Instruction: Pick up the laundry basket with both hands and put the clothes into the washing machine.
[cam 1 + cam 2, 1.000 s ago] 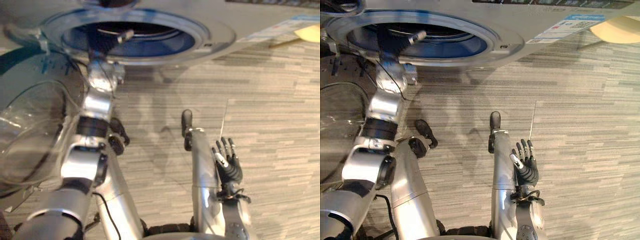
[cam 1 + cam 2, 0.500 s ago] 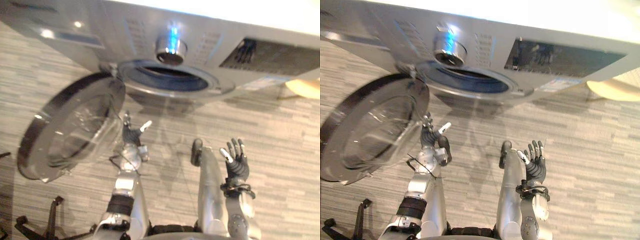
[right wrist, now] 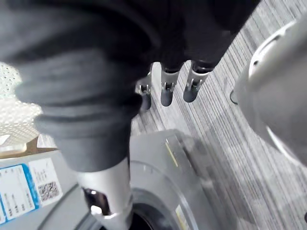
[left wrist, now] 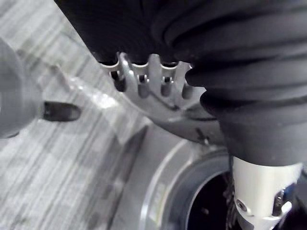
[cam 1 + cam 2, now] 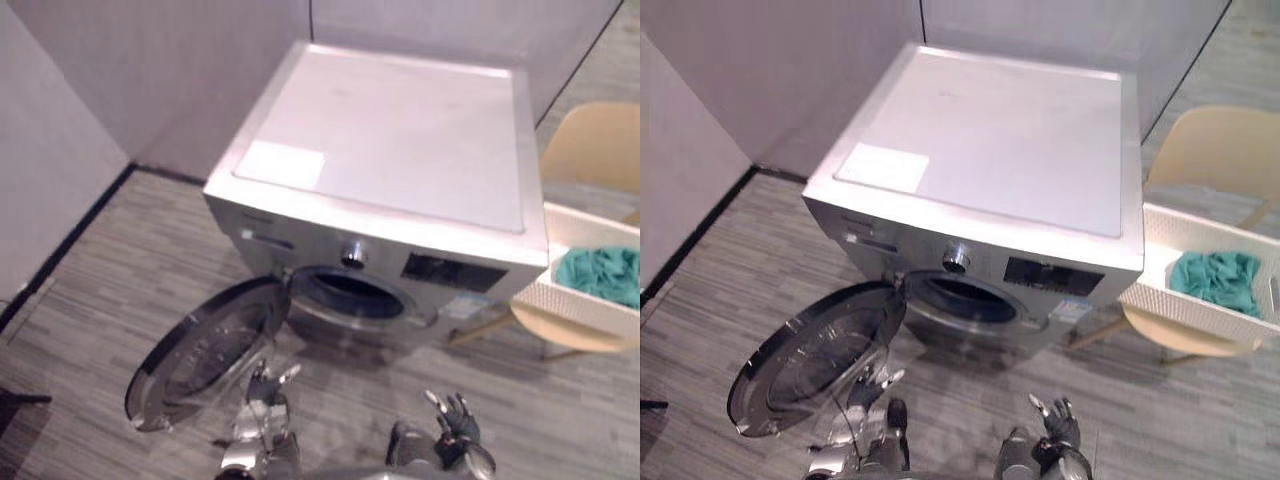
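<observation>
While looking down through the left eye view, finds the left hand [image 5: 268, 385] with straight fingers apart, holding nothing. Finds the right hand [image 5: 452, 420] much alike: fingers spread upward, empty. Just ahead of the left hand, the round door [image 5: 205, 350] of the washing machine [image 5: 400, 170], swung wide open above the floor [image 5: 100, 290]. Ahead of both hands, the open drum mouth [image 5: 355, 295]. Well off to the right hand's right and farther ahead, a white laundry basket [image 5: 590, 300] resting on a pale chair [image 5: 590, 150] beside the machine, with teal clothes [image 5: 600, 275] inside, touched by neither hand.

Right eye view: same layout, both hands low and bare, basket far from the right hand.

Left wrist view: a row of fingers [image 4: 127, 76] with the thumb [image 4: 60, 111] set apart, nothing between them; past them, striped floor and the machine's front with the dark drum mouth.

Right wrist view: fingertips [image 3: 166, 98] side by side, grasping nothing; beyond them, floor, the machine's front and a patch of the basket's white mesh.
</observation>
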Available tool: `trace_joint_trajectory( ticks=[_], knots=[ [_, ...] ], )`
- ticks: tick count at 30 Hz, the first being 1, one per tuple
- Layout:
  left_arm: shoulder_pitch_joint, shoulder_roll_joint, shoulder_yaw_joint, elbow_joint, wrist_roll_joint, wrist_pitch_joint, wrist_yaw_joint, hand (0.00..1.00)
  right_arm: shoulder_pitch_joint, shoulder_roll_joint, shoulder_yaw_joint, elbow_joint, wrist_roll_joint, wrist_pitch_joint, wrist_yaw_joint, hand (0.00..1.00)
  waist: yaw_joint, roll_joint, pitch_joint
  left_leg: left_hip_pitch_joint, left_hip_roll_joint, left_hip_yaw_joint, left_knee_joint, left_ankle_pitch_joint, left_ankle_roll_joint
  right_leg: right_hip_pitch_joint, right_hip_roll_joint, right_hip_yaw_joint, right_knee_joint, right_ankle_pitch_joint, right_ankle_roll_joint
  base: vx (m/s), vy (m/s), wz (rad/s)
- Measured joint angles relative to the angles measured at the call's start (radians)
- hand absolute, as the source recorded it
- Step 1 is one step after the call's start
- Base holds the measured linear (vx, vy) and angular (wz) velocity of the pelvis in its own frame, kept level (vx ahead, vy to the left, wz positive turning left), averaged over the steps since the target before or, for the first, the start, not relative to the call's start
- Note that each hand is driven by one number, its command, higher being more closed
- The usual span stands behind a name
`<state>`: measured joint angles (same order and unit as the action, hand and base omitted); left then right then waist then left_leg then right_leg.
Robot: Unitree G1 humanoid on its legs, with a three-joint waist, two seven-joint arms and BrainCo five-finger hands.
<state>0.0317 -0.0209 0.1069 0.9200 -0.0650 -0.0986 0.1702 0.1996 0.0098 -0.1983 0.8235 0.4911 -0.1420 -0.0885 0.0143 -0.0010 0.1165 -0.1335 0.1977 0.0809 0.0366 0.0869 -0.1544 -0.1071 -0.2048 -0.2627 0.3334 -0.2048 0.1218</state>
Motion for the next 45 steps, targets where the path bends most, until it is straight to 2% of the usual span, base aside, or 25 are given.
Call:
trace_joint_trajectory(
  ticks=[5,7,8,10,12,14,17,21,24,27,29,30,32,33,34,35,36,37,38,39,40,42,43,44,45],
  knots=[
    [0.023,0.004,0.121,0.035,0.014,0.015,-0.025,0.00,-0.029,-0.013,-0.071,0.139,-0.061,0.029,0.006,0.00,0.002,-0.002,-0.009,0.012,0.028,0.026,0.081,0.001,0.000,0.087,0.031,-0.031,-0.047,0.004,-0.007,0.02,-0.052,0.15],
    [0.024,0.000,0.141,0.033,0.020,0.018,-0.038,0.00,-0.050,-0.017,-0.080,0.170,-0.100,0.045,0.007,0.00,0.000,0.001,-0.009,-0.012,0.031,0.054,0.158,0.015,0.019,0.113,0.033,-0.038,-0.056,0.005,-0.020,-0.10,-0.038,0.08],
    [0.018,-0.001,0.141,0.034,0.021,0.023,-0.040,0.00,-0.057,-0.018,-0.079,0.178,-0.115,0.052,0.008,0.00,0.000,-0.003,-0.011,-0.023,0.032,0.066,0.215,-0.012,0.030,0.122,0.024,-0.046,-0.062,0.010,-0.030,-0.12,0.037,-0.03],
    [0.018,-0.016,0.161,0.034,0.039,0.023,-0.046,0.00,-0.083,-0.028,-0.108,0.191,-0.127,0.060,0.015,0.00,0.000,0.020,-0.014,-0.066,0.003,0.057,0.501,-0.180,0.027,0.142,0.022,-0.034,-0.063,0.015,-0.036,-0.11,0.088,-0.15],
    [0.020,-0.021,0.161,0.038,0.040,0.024,-0.060,0.00,-0.082,-0.029,-0.108,0.190,-0.127,0.060,0.030,0.00,-0.002,0.027,-0.018,-0.038,-0.009,0.058,0.503,-0.260,0.054,0.145,0.036,-0.014,-0.077,0.022,-0.037,-0.07,0.146,-0.17],
    [0.020,-0.024,0.161,0.060,0.039,0.024,-0.061,0.00,-0.088,-0.028,-0.119,0.203,-0.126,0.063,0.037,0.00,0.001,0.023,-0.049,0.009,-0.026,0.050,0.362,-0.301,0.074,0.118,0.049,0.018,-0.095,0.043,-0.026,-0.04,0.145,-0.27],
    [0.015,0.011,0.161,0.094,0.039,0.024,-0.061,0.00,-0.090,0.004,-0.121,0.225,-0.110,0.065,0.048,0.00,0.000,-0.022,-0.078,0.059,-0.075,0.102,0.230,-0.239,0.092,0.135,0.041,0.081,-0.217,0.118,-0.036,0.01,0.093,-0.34],
    [0.014,0.020,0.111,0.116,0.068,0.025,-0.061,0.00,-0.082,0.003,-0.118,0.223,-0.097,0.065,0.047,0.00,-0.015,-0.027,-0.087,0.124,-0.111,0.131,0.117,-0.215,0.096,0.117,0.008,0.108,-0.191,0.127,-0.040,0.01,0.055,-0.24],
    [0.006,0.028,0.054,0.115,0.091,0.027,-0.062,0.00,-0.076,-0.015,-0.096,0.180,-0.097,0.059,0.048,0.00,-0.031,-0.012,-0.057,0.149,-0.094,0.147,0.110,-0.213,0.095,-0.092,0.013,0.198,0.222,0.126,-0.027,-0.06,0.007,-0.42],
    [-0.002,0.021,0.052,0.114,0.107,0.033,-0.061,0.00,-0.060,-0.007,-0.099,0.174,-0.079,0.053,0.046,0.00,-0.051,-0.009,-0.050,0.165,-0.070,0.155,0.111,-0.198,0.096,-0.148,0.026,0.276,0.340,0.120,-0.025,0.05,-0.118,-0.01],
    [-0.019,0.009,0.053,0.109,0.102,0.035,-0.061,0.00,-0.044,-0.006,-0.108,0.171,-0.076,0.056,0.047,0.00,-0.050,-0.024,-0.054,0.163,-0.060,0.142,0.114,-0.185,0.077,-0.171,-0.023,0.328,0.468,0.056,-0.098,0.07,-0.210,0.22],
    [-0.021,0.005,0.053,0.109,0.101,0.034,-0.061,0.00,-0.042,-0.006,-0.115,0.172,-0.076,0.057,0.047,0.00,-0.047,-0.023,-0.055,0.163,-0.056,0.138,0.115,-0.183,0.071,-0.166,-0.046,0.347,0.469,0.053,-0.104,0.04,-0.308,0.22],
    [-0.017,0.002,0.053,0.109,0.097,0.034,-0.061,0.00,-0.042,-0.004,-0.147,0.173,-0.083,0.068,0.047,0.00,-0.047,-0.018,-0.058,0.162,-0.031,0.121,0.120,-0.172,0.037,-0.125,-0.127,0.377,0.393,0.061,-0.108,0.04,-0.395,0.10],
    [-0.006,0.015,0.052,0.110,0.098,0.029,-0.060,0.00,-0.043,0.001,-0.170,0.187,-0.098,0.079,0.044,0.00,-0.043,-0.027,-0.066,0.160,0.002,0.115,0.120,-0.164,-0.009,-0.081,-0.174,0.375,0.267,0.129,-0.127,0.04,-0.396,-0.02],
    [-0.004,0.025,0.051,0.113,0.097,0.028,-0.060,0.00,-0.045,0.005,-0.185,0.198,-0.102,0.081,0.044,0.00,-0.041,-0.038,-0.072,0.159,0.021,0.107,0.119,-0.158,-0.035,-0.063,-0.172,0.373,0.230,0.109,-0.053,0.02,-0.640,-0.16],
    [-0.001,0.040,0.039,0.129,0.097,0.026,-0.060,0.00,-0.051,-0.002,-0.194,0.225,-0.109,0.083,0.045,0.00,-0.034,-0.033,-0.080,0.158,0.061,0.080,0.091,-0.147,-0.061,-0.034,-0.133,0.304,0.163,0.037,0.071,0.01,-0.649,-0.39],
    [-0.010,0.038,0.029,0.160,0.097,0.027,-0.061,0.00,-0.066,-0.029,-0.187,0.253,-0.118,0.082,0.045,0.00,-0.024,-0.007,-0.085,0.152,0.096,0.054,0.077,-0.146,-0.061,-0.001,-0.099,0.254,0.087,-0.038,0.124,0.00,-0.635,-0.40],
    [-0.015,0.027,0.027,0.173,0.096,0.027,-0.060,0.00,-0.078,-0.049,-0.187,0.266,-0.123,0.084,0.044,0.00,-0.026,0.014,-0.074,0.147,0.122,0.035,0.078,-0.142,-0.063,0.009,-0.072,0.241,0.071,-0.061,0.125,-0.02,-0.475,-0.11],
    [-0.015,0.003,0.014,0.189,0.095,0.029,-0.061,0.00,-0.084,-0.083,-0.187,0.283,-0.131,0.085,0.043,0.00,-0.046,0.054,-0.062,0.148,0.164,-0.011,0.083,-0.077,-0.071,0.025,-0.024,0.217,0.101,-0.061,0.098,-0.04,-0.329,0.15],
    [-0.013,0.005,0.015,0.187,0.093,0.025,-0.060,0.00,-0.082,-0.091,-0.185,0.296,-0.131,0.086,0.043,0.00,-0.048,0.051,-0.063,0.147,0.173,-0.027,0.090,-0.040,-0.069,0.027,-0.013,0.214,0.108,-0.066,0.088,-0.09,-0.442,0.22],
    [-0.012,0.026,0.019,0.187,0.070,0.022,-0.058,0.00,-0.075,-0.094,-0.146,0.305,-0.131,0.083,0.044,0.00,-0.051,0.033,-0.066,0.113,0.202,-0.022,0.133,0.067,0.018,0.048,0.023,0.197,0.087,-0.083,0.043,-0.09,-0.357,0.13],
    [-0.015,0.035,0.019,0.188,0.057,0.022,-0.059,0.00,-0.074,-0.089,-0.134,0.306,-0.130,0.081,0.045,0.00,-0.058,0.027,-0.068,0.067,0.231,0.010,0.150,0.148,0.126,0.055,0.054,0.168,0.060,-0.073,0.009,-0.12,-0.368,0.32],
    [-0.031,0.035,0.025,0.180,0.054,0.023,-0.059,0.00,-0.074,-0.078,-0.134,0.304,-0.129,0.077,0.043,0.00,-0.057,0.018,-0.054,0.008,0.262,0.105,0.236,0.166,0.206,0.077,0.079,0.126,0.007,-0.039,-0.030,-0.14,-0.329,0.41],
    [-0.034,0.035,0.026,0.175,0.054,0.023,-0.059,0.00,-0.074,-0.079,-0.135,0.305,-0.128,0.077,0.042,0.00,-0.051,0.016,-0.048,-0.010,0.257,0.129,0.317,0.111,0.180,0.092,0.089,0.125,-0.016,-0.025,-0.041,-0.14,-0.321,0.33],
    [-0.028,0.035,0.035,0.167,0.054,0.021,-0.059,0.00,-0.077,-0.089,-0.131,0.308,-0.128,0.076,0.039,0.00,-0.042,0.015,-0.047,-0.015,0.215,0.143,0.424,-0.009,0.111,0.115,0.105,0.125,-0.058,0.000,-0.058,-0.07,-0.152,0.00]
  ],
)
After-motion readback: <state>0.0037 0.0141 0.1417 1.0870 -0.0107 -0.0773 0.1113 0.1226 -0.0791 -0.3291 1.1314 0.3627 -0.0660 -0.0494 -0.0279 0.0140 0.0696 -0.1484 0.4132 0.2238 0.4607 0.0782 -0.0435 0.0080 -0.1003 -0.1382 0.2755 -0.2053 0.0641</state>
